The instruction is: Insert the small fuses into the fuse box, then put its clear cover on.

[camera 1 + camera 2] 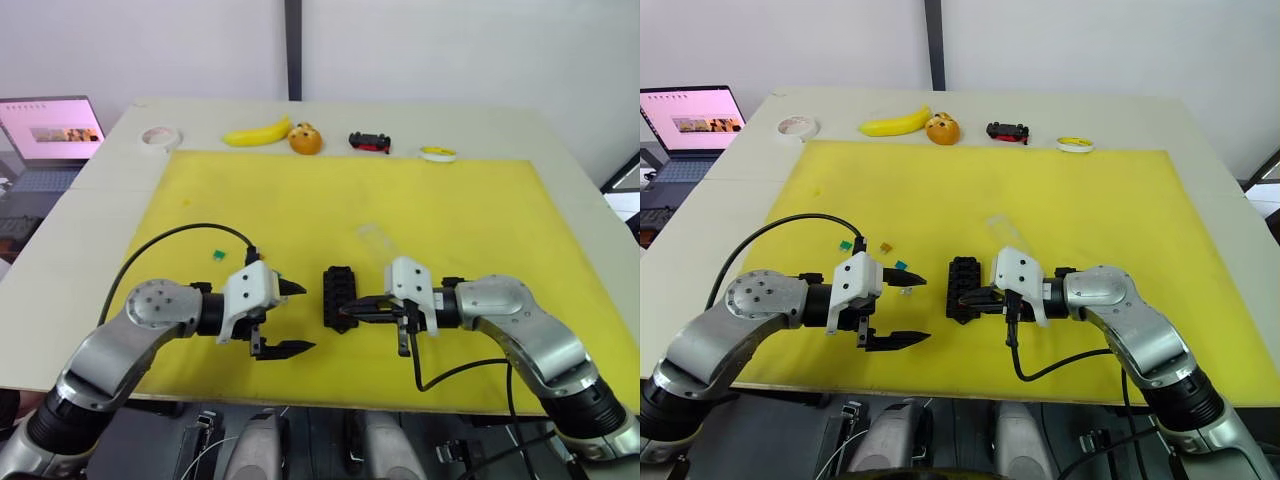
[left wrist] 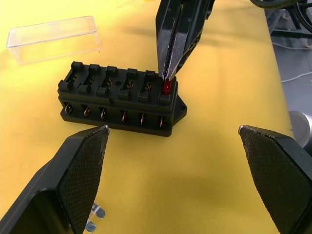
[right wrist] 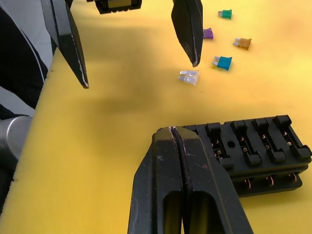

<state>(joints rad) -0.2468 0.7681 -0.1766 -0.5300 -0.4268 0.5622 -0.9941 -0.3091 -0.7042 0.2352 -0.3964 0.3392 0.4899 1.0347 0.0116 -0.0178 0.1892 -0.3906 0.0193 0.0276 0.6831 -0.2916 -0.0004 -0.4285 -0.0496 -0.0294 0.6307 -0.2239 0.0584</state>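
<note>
Left eye view: the fuse box [image 1: 339, 296] sits low at frame centre on the yellow mat [image 1: 470, 220], the clear cover [image 1: 378, 240] just above-right. Left wrist view: the right gripper [image 2: 168, 80] pinches a red fuse [image 2: 166, 87] at the box's end slot — the left gripper [image 2: 175, 170] gapes wide. Right wrist view: loose fuses [image 3: 223, 62] lie upper right.

Along the tabletop's [image 1: 80, 230] far edge beyond the yellow mat [image 1: 300, 190]: tape roll [image 1: 158, 136], banana [image 1: 256, 133], orange [image 1: 306, 139], black-and-red toy car [image 1: 370, 142], small yellow-and-white disc [image 1: 437, 154]. Open laptop [image 1: 45, 140] far left.
</note>
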